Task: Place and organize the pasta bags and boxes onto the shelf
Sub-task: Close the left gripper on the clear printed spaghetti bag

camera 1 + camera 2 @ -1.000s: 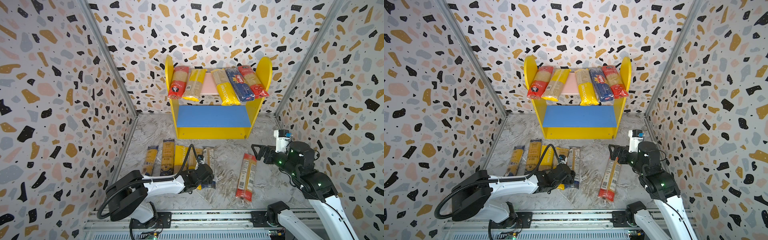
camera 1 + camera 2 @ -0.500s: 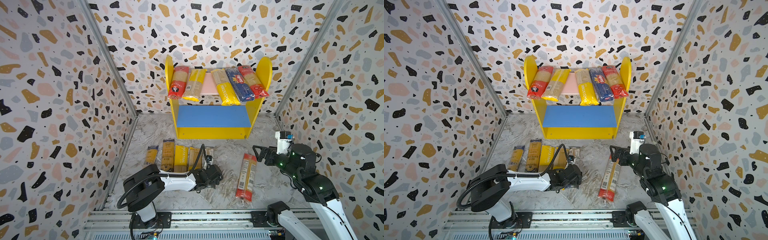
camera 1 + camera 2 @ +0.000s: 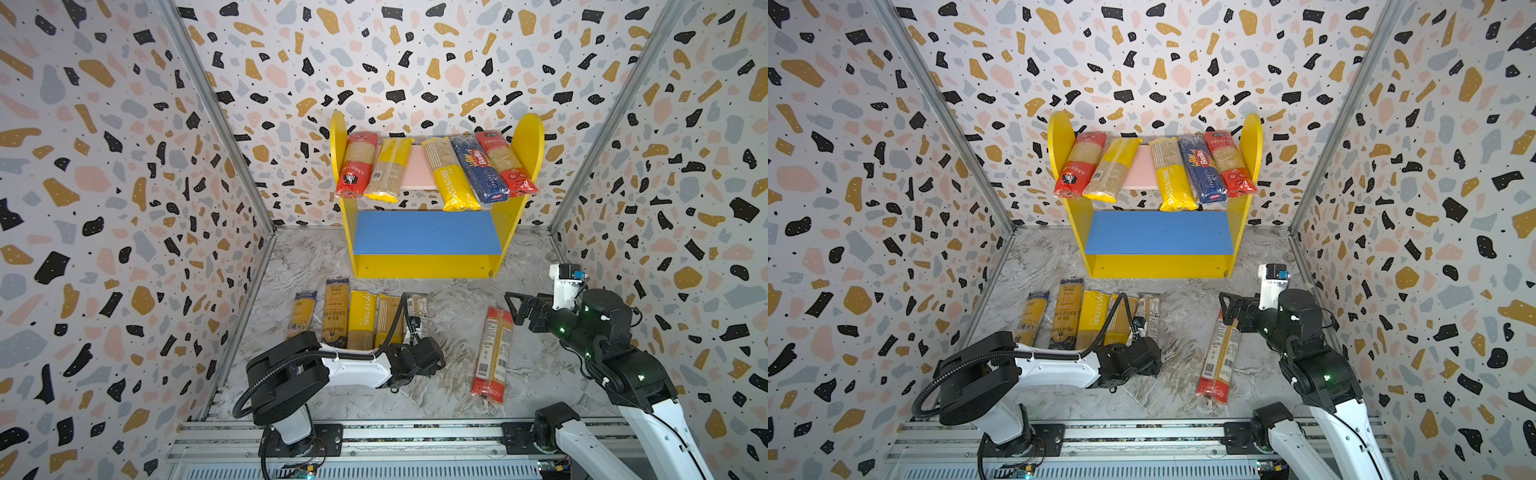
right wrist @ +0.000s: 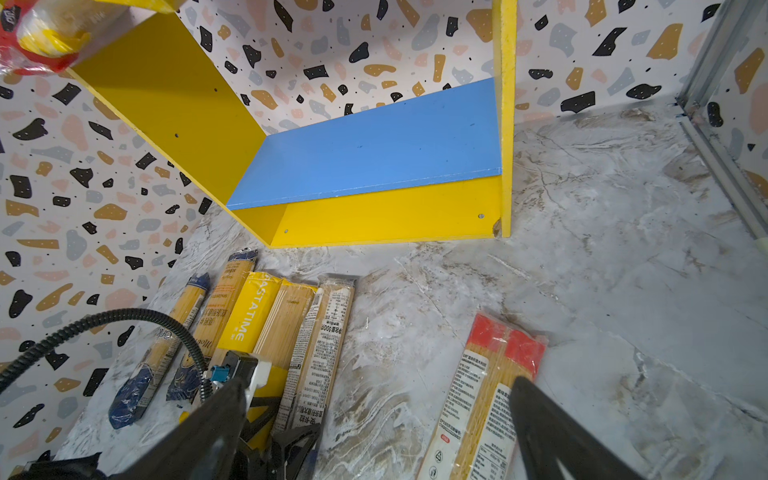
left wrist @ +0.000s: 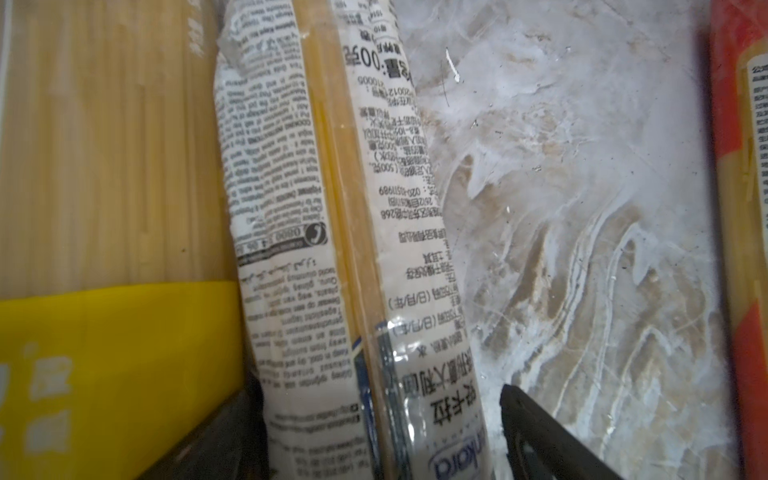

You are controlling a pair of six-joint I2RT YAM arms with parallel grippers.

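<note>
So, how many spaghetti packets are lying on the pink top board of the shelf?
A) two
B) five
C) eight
B: five lie across the pink board: a red packet, a yellow packet, the PASTATIME packet, the blue Barilla packet and another red packet.

Light was bright and even, shadows soft. Top views bowed at the edges. The printed packet (image 5: pixel 332 249) between the jaws of the left gripper (image 5: pixel 374 411) looked clear enough to read.
</note>
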